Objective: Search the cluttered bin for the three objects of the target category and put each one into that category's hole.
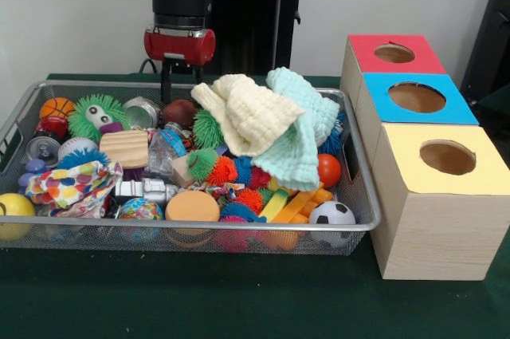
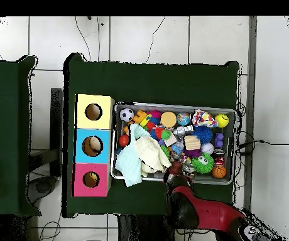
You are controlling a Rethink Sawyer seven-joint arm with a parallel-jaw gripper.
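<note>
Silver wire-mesh bin [image 1: 32, 101] on green table [image 1: 239, 299], rounded metal rim, long and shallow, packed full. Cream knit cloth [image 1: 247, 116] and pale mint knit cloth [image 1: 299, 135] heaped on top near right end in front view. Among contents: soccer ball [image 1: 332, 215] at front right corner, orange ball [image 1: 328, 170] beside mint cloth, green fuzzy toy with eyes [image 1: 96, 116] toward far left, small basketball [image 1: 57, 108] at far left, yellow ball [image 1: 14, 211] at front left, wooden block [image 1: 125, 149], spiky rubber balls mid-bin.

Three pale wooden boxes in row just right of bin. Red-topped box farthest back, round hole [image 1: 394, 53] cut through top; blue-topped box [image 1: 418, 100] in middle; yellow-topped box [image 1: 446, 163] nearest.

Red and black arm [image 1: 180, 4] descending vertically at far edge of bin, left of cream cloth. Gripper [image 1: 167, 84] low over far rim, above brown ball [image 1: 180, 112]. Two dark fingers visible, spread apart; cannot tell any hold.
</note>
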